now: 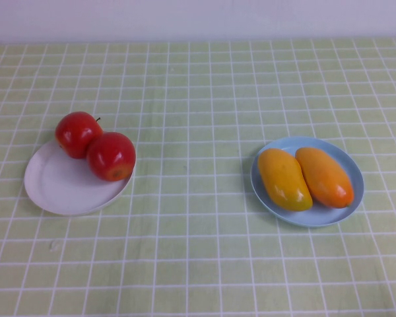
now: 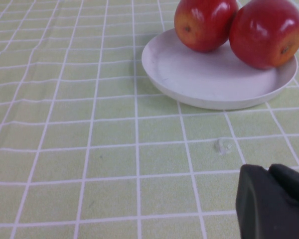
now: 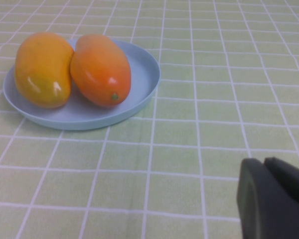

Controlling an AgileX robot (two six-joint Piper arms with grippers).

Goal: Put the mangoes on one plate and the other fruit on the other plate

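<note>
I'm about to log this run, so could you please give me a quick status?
Left gripper and right gripper shut, empty, low over the tablecloth. Mangoes on blue plate, apples on white plate. Nothing in the way.

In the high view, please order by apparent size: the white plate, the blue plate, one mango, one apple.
1. White plate and light blue plate: look alike, not ranked.
2. Mango.
3. Apple.

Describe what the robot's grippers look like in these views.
Only fingertips show. The left gripper is matte black with thick, rounded-edged fingers, no visible markings or cables. The right gripper looks the same: plain black, blocky fingers. The arms themselves are out of view.
</note>
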